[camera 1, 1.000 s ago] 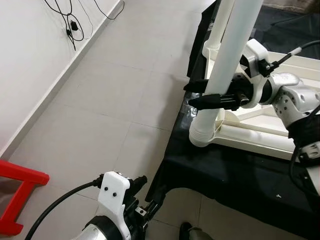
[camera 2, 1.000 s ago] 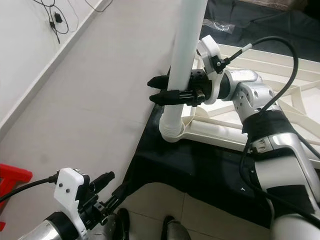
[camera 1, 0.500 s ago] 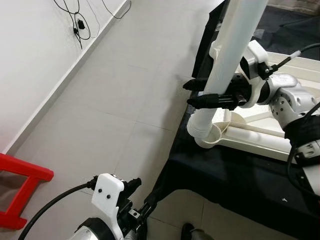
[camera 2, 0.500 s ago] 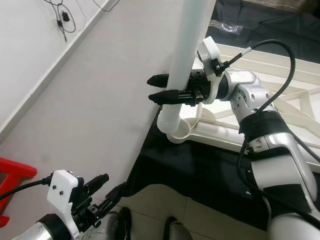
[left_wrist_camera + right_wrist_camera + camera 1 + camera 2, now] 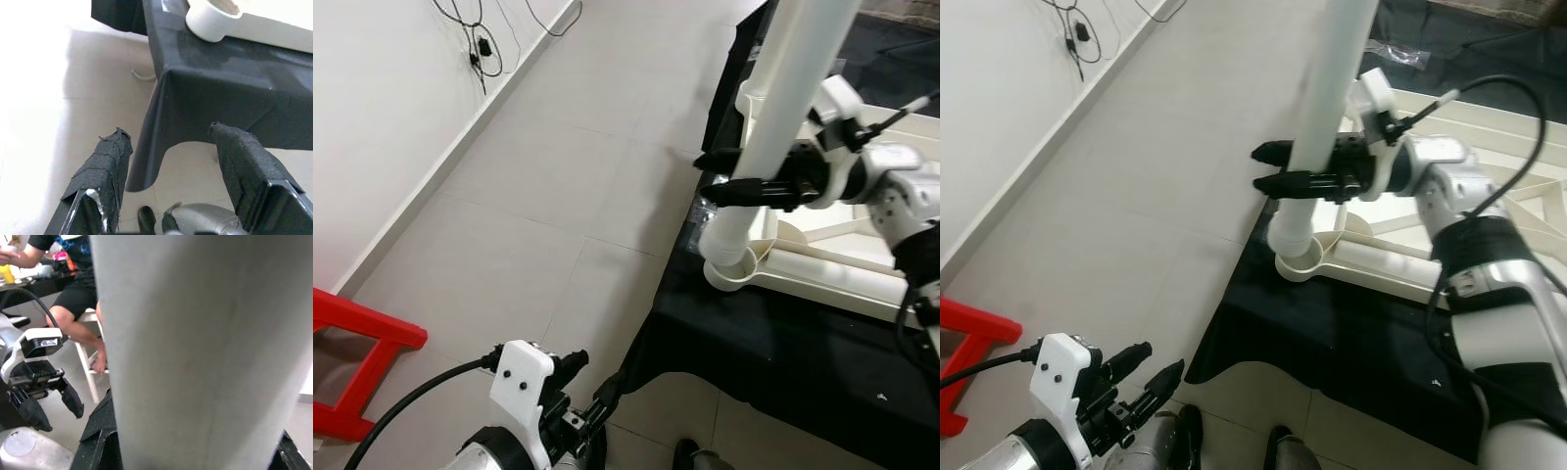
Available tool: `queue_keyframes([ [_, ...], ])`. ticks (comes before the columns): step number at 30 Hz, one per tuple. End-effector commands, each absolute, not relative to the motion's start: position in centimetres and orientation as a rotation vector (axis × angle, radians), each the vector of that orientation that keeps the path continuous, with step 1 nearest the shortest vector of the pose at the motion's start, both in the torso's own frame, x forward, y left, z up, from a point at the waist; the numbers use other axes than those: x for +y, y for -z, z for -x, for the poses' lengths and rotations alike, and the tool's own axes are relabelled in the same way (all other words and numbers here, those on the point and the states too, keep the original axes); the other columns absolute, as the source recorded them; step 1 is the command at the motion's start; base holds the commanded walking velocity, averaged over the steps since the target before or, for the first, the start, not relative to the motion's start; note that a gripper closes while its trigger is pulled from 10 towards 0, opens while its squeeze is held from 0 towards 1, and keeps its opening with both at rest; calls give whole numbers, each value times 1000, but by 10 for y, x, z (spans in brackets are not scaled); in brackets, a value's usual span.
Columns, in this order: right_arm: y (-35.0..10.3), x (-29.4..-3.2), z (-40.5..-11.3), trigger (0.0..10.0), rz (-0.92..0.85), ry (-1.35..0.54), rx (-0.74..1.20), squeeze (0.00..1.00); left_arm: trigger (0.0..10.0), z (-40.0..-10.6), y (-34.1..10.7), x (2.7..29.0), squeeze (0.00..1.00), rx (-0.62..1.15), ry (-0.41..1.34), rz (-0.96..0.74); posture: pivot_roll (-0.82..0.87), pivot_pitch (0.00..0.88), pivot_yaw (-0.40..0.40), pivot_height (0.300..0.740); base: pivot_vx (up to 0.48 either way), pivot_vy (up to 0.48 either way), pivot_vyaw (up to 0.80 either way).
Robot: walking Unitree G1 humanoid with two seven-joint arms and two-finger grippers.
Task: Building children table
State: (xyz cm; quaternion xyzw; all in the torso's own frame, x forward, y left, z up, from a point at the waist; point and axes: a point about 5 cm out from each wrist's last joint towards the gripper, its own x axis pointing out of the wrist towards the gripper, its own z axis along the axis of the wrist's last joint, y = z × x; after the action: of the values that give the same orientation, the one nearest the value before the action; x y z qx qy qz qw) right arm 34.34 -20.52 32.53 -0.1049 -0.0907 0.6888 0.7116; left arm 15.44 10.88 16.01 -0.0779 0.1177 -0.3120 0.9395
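Observation:
A long white table leg (image 5: pixel 781 127) stands almost upright, its lower end held just above the round corner socket (image 5: pixel 736 276) of the white table top (image 5: pixel 1489 274), which lies upside down on a black-covered surface (image 5: pixel 783 343). My right gripper (image 5: pixel 1278 166) is shut on the leg a little above the socket; in the right wrist view the leg (image 5: pixel 195 352) is pressed close to the camera. My left gripper (image 5: pixel 597 387) hangs low over the floor, open and holding nothing; its fingers (image 5: pixel 105 166) frame the black cover's corner and the socket (image 5: pixel 212 19).
Light tiled floor (image 5: pixel 529 225) stretches to my left up to a white wall with dangling cables (image 5: pixel 475 44). A red stool (image 5: pixel 357 362) stands at the lower left. In the right wrist view a seated person (image 5: pixel 73 308) is on a white stool.
The leg's lower end has shifted just above the corner socket, with the right gripper still on it. The camera has moved slightly; the left arm hangs as before.

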Motion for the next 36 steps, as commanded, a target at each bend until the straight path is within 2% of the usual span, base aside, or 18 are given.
queue_keyframes([
  [1, -325, -208, -340, 10000, 228, -1543, -211, 0, 10000, -152, -155, 110, 0, 276, 646, 159, 203, 315, 26, 740, 0, 0, 0],
  [9, -317, -222, -330, 10000, 214, -1534, -190, 0, 10000, -155, -154, 108, 0, 272, 653, 162, 190, 307, 31, 740, 0, 0, 0],
  [23, -302, -208, -332, 10000, 177, -1581, -188, 0, 10000, -156, -155, 108, 0, 264, 655, 157, 198, 310, 27, 740, 0, 0, 0],
  [36, -301, -206, -343, 10000, 204, -1532, -186, 0, 10000, -156, -157, 106, 0, 258, 655, 161, 195, 314, 17, 740, 0, 0, 0],
])
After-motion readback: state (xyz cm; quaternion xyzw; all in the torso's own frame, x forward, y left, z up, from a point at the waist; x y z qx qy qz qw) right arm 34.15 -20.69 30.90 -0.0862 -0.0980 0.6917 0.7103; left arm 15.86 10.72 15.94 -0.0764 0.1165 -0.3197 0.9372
